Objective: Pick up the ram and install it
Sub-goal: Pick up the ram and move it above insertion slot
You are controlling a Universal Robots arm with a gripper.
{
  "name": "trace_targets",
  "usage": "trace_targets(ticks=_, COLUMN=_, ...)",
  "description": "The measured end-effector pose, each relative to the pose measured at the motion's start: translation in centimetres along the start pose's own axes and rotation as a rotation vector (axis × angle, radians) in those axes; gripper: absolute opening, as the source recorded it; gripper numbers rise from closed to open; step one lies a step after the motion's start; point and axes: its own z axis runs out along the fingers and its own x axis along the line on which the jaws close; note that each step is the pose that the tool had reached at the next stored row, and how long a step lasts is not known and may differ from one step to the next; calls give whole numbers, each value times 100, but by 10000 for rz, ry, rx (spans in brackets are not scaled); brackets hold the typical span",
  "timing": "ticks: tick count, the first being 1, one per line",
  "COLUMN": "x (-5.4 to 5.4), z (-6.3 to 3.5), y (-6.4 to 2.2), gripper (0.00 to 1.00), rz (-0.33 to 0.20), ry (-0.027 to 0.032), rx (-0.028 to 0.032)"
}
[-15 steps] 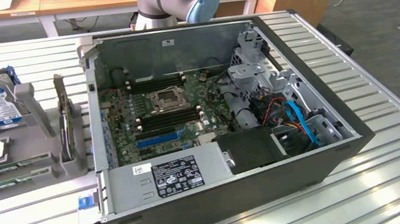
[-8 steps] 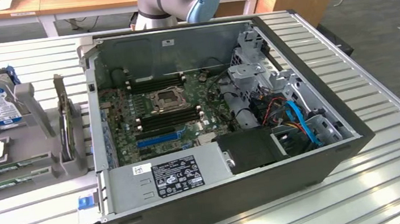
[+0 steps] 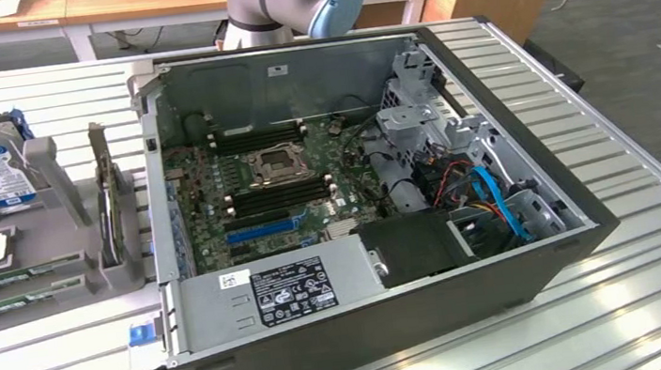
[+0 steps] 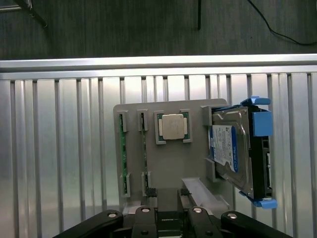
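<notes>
Presently the pincer [image 4: 168, 193] hovers over the near edge of the grey holder [image 4: 193, 163]. Its jaws are moderately apart and nothing is between them.

Location: the ram [image 4: 144, 154] stands on its long edge in the holder, each end caught in a slotted post. A 2nd stick [image 4: 122, 153] stands parallel just beside it. In the exterior view the holder lies at 9 o'clock from the computer case [image 3: 543, 263]. The hard drive [image 4: 229, 148] is at the holder's 12 o'clock end, the sticks are at its 6 o'clock end, and the processor chip [image 4: 172, 126] is between them.

Handling (judged):
- The ram looks very light, thin and stiff along its length, but likely brittle if bent or twisted.
- Its laminate faces look smooth, so a light grip may slip.
- The span between the 2 posts is free. The sensible hold is across the 2 flat faces near mid-length, clear of the contact edge seated below.

Materials:
- The holder is matte grey plastic, blocky, with raised posts.
- The chip is a square of dull silver metal.
- The drive is bright metal in blue plastic rails.
- The bench [image 4: 59, 148] is ribbed aluminium, glossy.
- The black memory slots [image 3: 279, 196] on the green board look empty.
</notes>
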Motion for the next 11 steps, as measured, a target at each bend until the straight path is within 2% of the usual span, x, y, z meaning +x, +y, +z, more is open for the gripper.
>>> trace_targets(ticks=1, x=0, z=0, y=0, gripper=31, rz=1, ry=0, rx=0)
trace_targets(ticks=11, x=2, z=35, y=-1, gripper=31, rz=1, ry=0, rx=0)
